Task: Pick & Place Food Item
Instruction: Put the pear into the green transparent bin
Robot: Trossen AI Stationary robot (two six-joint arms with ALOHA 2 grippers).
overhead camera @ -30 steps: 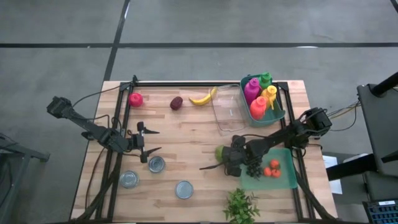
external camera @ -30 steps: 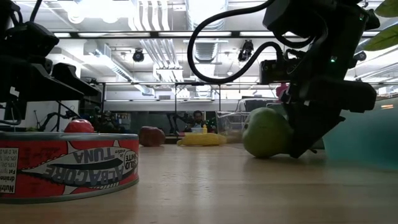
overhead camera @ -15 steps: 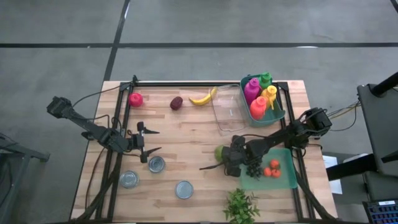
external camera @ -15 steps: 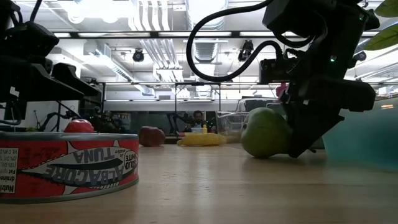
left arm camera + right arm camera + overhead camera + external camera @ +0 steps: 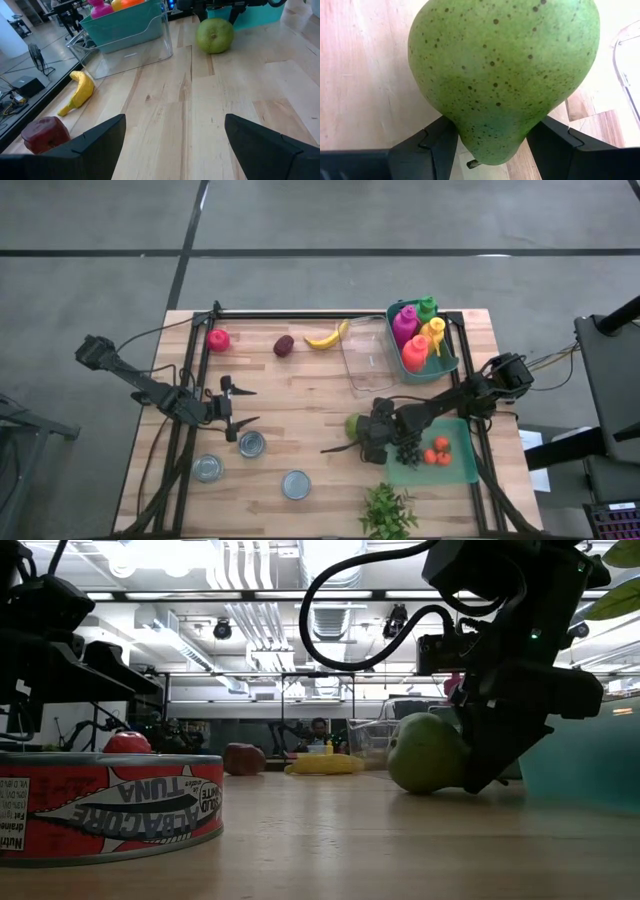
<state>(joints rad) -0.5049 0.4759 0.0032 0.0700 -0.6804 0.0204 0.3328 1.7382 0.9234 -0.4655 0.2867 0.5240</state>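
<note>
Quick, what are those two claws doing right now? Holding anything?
Left gripper: open, empty, above the table near the cans.
Right gripper: closed on the green pear, which sits on the table.

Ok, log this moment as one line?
right claw: shut on pear, pear on table | left claw: open, idle near cans

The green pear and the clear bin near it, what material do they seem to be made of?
The green pear, between the right gripper's fingers, looks like smooth moulded plastic: an even matte skin with regular dark speckles. It could be real; the look leaves that open. The clear bin seems to be transparent hard plastic: the wood shows through its glossy walls.
</note>
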